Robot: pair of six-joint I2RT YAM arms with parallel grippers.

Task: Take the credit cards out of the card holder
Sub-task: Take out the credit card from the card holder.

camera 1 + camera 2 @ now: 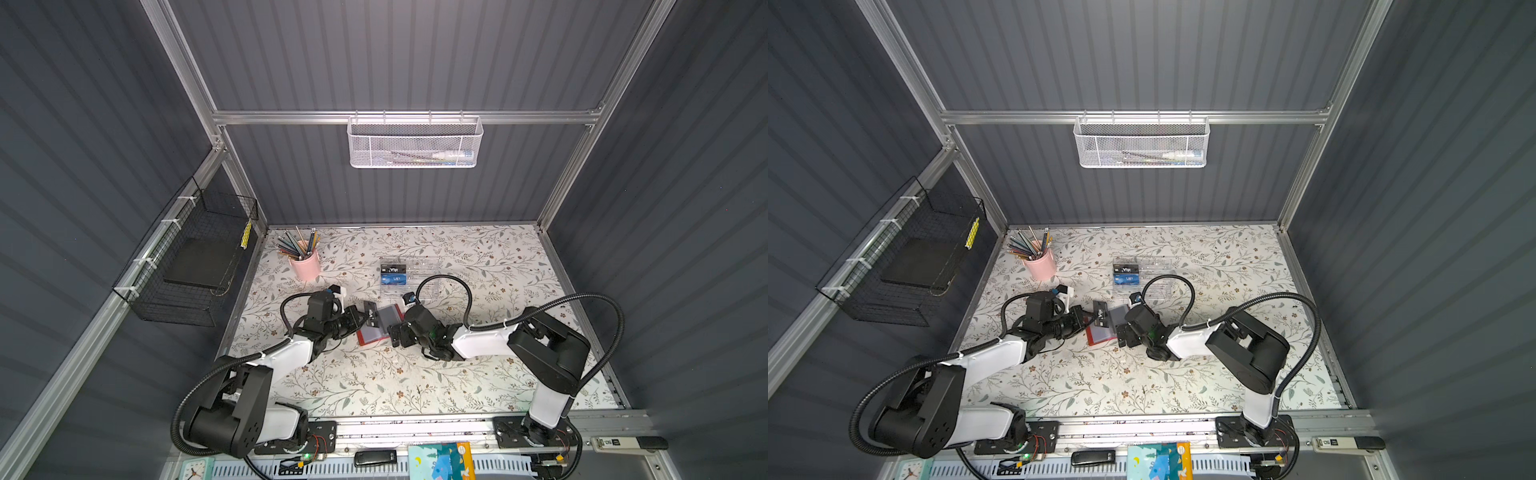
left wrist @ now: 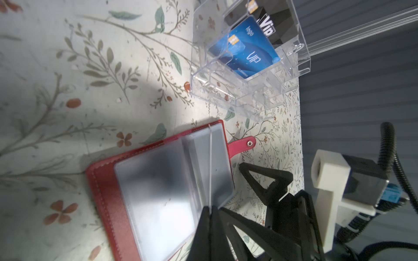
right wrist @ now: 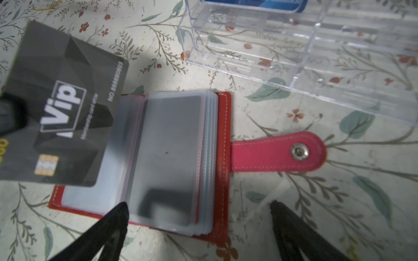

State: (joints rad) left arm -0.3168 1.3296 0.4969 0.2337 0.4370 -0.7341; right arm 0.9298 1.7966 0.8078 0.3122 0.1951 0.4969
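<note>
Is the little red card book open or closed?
Open. The card holder lies spread on the table, its clear sleeve pages showing, and its snap strap sticks out sideways, unfastened.

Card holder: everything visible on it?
Red leather-like card holder, white-stitched, lies open and flat on the floral table. Inside, a stack of grey-clear plastic sleeves. The snap strap tab lies unfastened on the table. The shut left gripper holds a black VIP card over one page; one finger of the open right gripper overlaps its edge, contact unclear.

The black card hides part of the card holder's left page. The blue card is cut off by the picture's edge.
</note>
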